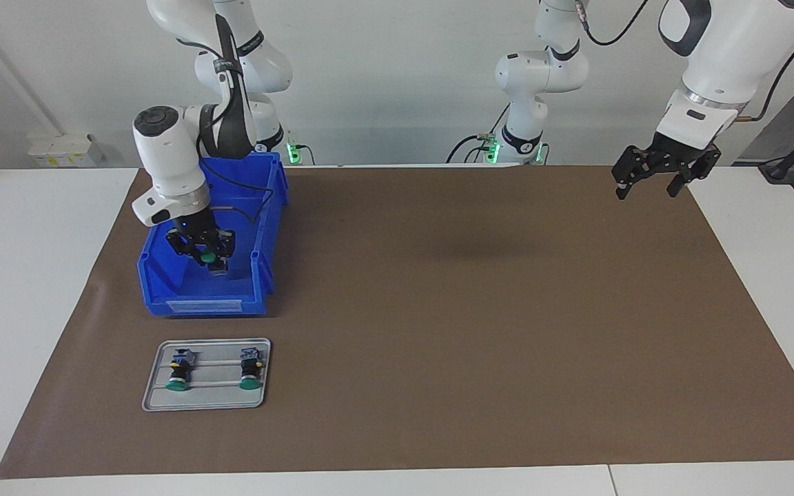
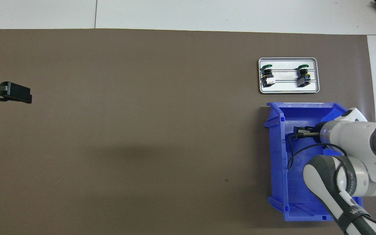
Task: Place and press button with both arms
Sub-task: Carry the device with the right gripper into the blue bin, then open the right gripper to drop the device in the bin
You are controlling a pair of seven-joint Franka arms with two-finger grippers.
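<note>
Your right gripper [image 1: 208, 256] grips the button [image 1: 211, 259] over the blue bin [image 1: 200, 293], seemingly within its walls. A tray [image 1: 206, 402] with two more buttons [image 1: 178, 370] lies just beside the bin, farther from you. Your left gripper [image 1: 652, 180] waits open over the mat [image 1: 473, 331].

Glossy blue plastic bin [image 1: 163, 289], matt brown mat [image 1: 473, 310], metal tray [image 1: 156, 399].

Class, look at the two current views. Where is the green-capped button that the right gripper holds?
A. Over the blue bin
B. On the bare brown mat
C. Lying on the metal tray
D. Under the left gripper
A: the right gripper is shut on the button over the blue bin, while two other buttons lie on the tray.
</note>
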